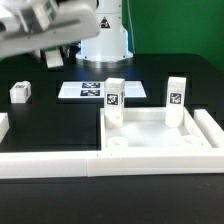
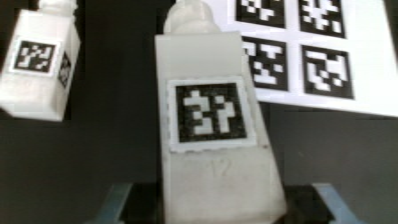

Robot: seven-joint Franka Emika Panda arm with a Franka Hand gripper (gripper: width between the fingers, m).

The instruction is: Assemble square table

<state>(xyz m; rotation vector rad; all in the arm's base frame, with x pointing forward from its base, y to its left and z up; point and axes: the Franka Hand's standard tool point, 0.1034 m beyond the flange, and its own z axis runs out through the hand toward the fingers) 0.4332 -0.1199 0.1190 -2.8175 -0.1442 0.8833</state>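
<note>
Closest to my wrist lens, the gripper (image 2: 222, 205) clamps its dark fingers (image 2: 128, 200) on a held leg (image 2: 214, 110), a blocky white plastic post with a black-and-white square tag. Past it I see the marker board (image 2: 294, 45), flat and matte. A loose leg (image 1: 20, 92) sits to the exterior view's left of that board. On the board's camera side, the rimmed square top (image 1: 155, 135) carries a standing leg (image 1: 113, 98) and a second standing leg (image 1: 176, 97). A long white rail (image 1: 50, 162) lies beyond the top from the board.
</note>
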